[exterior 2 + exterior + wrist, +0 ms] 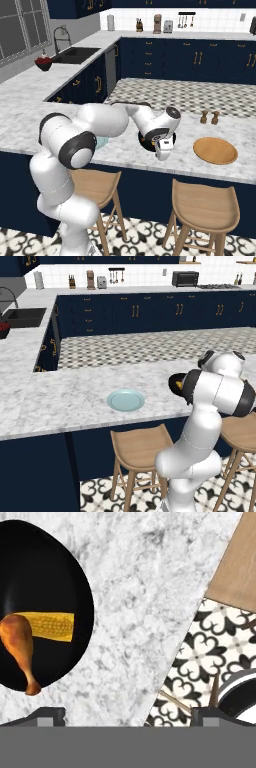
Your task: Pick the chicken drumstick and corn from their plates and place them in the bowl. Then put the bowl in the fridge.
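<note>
hand view shows you the gripper [128,714] spread wide and holding nothing above the marble counter [150,587], with the black bowl [50,572] to its left holding the corn [50,625] and chicken drumstick [19,644], and the wooden stool seat [215,150] far right.

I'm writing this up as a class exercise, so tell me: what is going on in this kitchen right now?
A white robot arm is working at the marble counter. The chicken drumstick and the corn already lie together inside the black bowl, so both plates, the pale blue one and the wooden one, are bare. The gripper hangs over the counter beside the bowl, holding nothing; whether its fingers are open is unclear. The bowl is not yet in the fridge.
</note>
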